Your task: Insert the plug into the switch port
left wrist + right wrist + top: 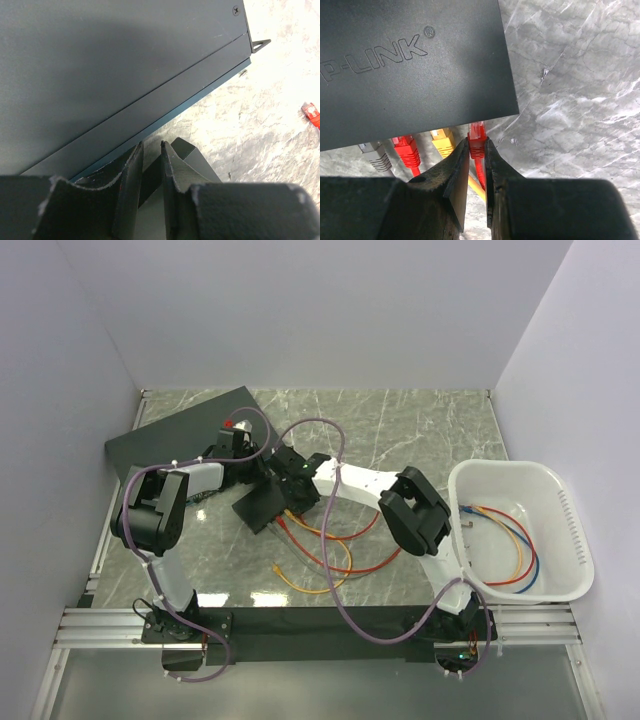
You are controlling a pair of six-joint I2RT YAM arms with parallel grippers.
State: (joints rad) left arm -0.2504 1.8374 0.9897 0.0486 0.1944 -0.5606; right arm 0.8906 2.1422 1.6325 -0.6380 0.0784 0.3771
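Plug (476, 136) — red, ridged — at matte-black TP-LINK switch (410, 65) edge

I am operating in a robotics laboratory test cell. Plain white partition walls (330, 310) enclose a marble-patterned tabletop (420, 430) on three sides. Aluminium extrusion rails (100, 625) span the 6 o'clock edge, carrying both bolted arm bases (185, 625). A white plastic tub (500, 468) of patch cables (512, 540) sits at 3 o'clock. Networking hardware is present: a dark rack-type unit (170, 435) at 10 o'clock and a TP-LINK switch (410, 65) near centre.
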